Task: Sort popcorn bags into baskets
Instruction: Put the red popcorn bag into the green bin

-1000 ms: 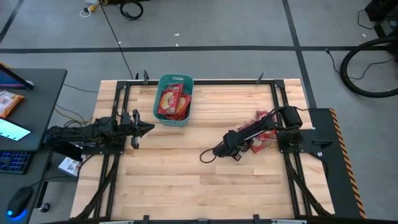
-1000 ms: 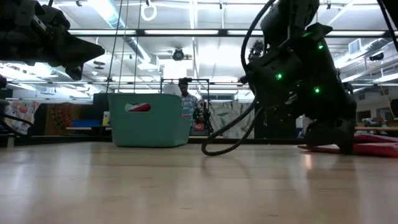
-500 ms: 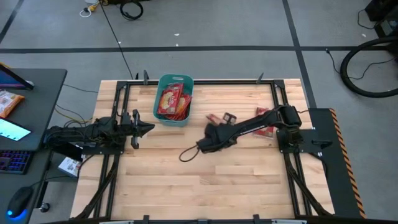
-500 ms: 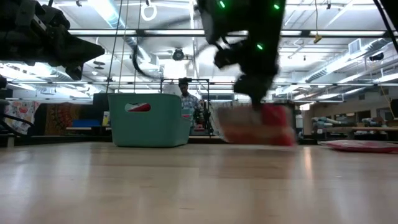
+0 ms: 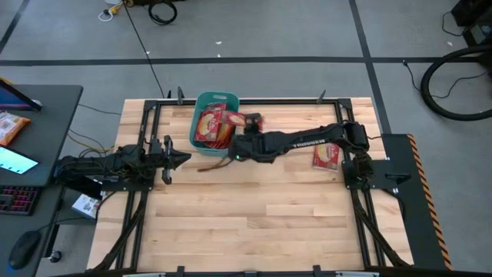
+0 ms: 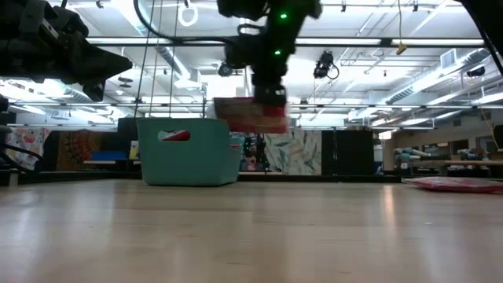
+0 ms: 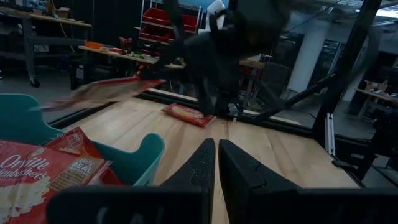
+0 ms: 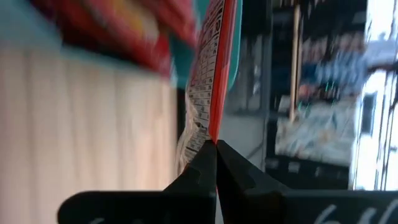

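The right gripper (image 5: 244,131) pinches one popcorn bag (image 6: 251,115) by its edge, its fingers (image 8: 205,162) pressed together on it. The bag hangs in the air just beside the rim of the teal basket (image 5: 197,142), at its right side. Under and beyond the gripper, more red bags (image 5: 213,125) lie inside the basket. Beside this arm, near its base, one more bag (image 5: 326,156) lies flat on the table (image 5: 254,223). The left gripper (image 5: 178,158) waits well apart, left of the basket, with fingers (image 7: 199,168) almost pressed together and holding nothing.
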Tool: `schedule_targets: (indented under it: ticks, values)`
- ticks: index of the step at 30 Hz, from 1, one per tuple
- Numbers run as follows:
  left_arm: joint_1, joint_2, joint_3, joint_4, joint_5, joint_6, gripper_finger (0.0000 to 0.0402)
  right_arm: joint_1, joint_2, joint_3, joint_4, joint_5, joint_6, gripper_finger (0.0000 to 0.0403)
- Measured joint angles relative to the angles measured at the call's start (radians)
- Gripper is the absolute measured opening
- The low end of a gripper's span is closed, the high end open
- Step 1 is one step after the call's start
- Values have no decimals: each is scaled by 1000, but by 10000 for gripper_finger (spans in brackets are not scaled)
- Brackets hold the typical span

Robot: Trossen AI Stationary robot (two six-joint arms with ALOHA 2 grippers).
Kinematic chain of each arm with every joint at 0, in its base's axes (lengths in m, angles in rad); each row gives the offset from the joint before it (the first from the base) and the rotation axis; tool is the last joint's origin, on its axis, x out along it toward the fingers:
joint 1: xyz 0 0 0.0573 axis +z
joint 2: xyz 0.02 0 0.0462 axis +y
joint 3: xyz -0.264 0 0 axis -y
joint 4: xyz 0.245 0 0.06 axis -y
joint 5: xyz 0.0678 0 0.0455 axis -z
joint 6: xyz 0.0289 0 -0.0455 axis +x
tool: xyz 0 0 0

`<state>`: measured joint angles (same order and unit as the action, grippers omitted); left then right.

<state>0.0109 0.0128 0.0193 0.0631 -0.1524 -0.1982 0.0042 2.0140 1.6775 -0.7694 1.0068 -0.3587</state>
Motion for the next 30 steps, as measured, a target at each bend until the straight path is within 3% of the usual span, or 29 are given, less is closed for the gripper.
schedule_targets:
  ticks: [3, 6, 11, 14, 22, 30]
  values:
    - [0, 0, 0, 0, 0, 0, 25, -31, 0, -9, 206, -54, -239, 2]
    - [0, 0, 0, 0, 0, 0, 25, -48, 0, -10, 335, -181, -475, 2]
    - [0, 0, 0, 0, 0, 1, 25, -67, 0, -10, 392, -439, -825, 2]
    - [0, 0, 0, 0, 0, 2, 25, -83, 3, -10, 407, -494, -1006, 2]
    - [0, 0, 0, 0, 0, 3, 25, -148, 13, -10, 469, -564, -1304, 8]
    - [0, 0, 0, 0, 0, 12, 25, -211, 13, -10, 534, -606, -1299, 49]
